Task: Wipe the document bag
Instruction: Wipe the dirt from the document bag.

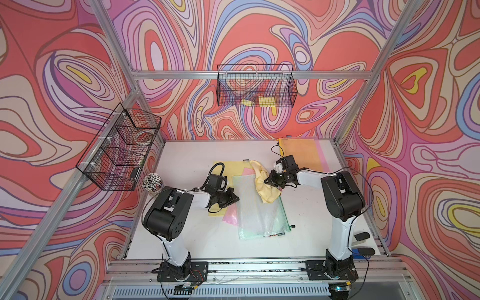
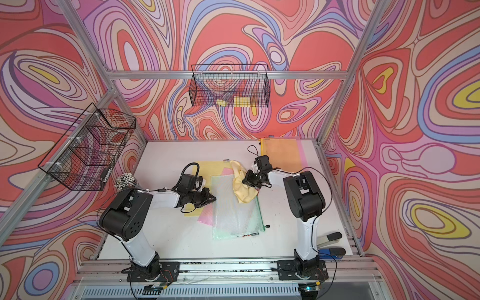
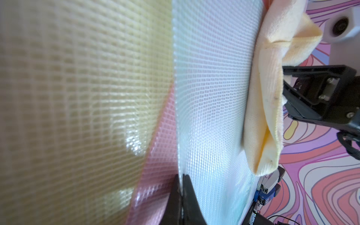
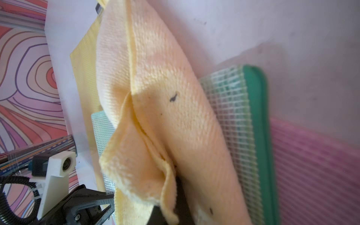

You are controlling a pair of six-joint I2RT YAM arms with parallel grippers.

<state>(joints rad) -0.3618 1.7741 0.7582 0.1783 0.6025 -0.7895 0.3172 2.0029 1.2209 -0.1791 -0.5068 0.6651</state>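
left jaws: pinching bag (image 1: 255, 207) edge, that's your anchor
right jaws: clamped on cloth (image 1: 270, 194)
tip: long flat strokes, light pressure

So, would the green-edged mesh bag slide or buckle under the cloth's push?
Probably floppy: the green-edged mesh bag is thin film lying flat. Likely slippery: glossy, resting on other bags. The left claw pinching its edge should limit sliding.

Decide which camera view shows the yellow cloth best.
The right wrist view: the yellow cloth fills it, weave and dark specks clear. Both top views show the cloth small, bunched on the document bag. The left wrist view shows only its folded edge.
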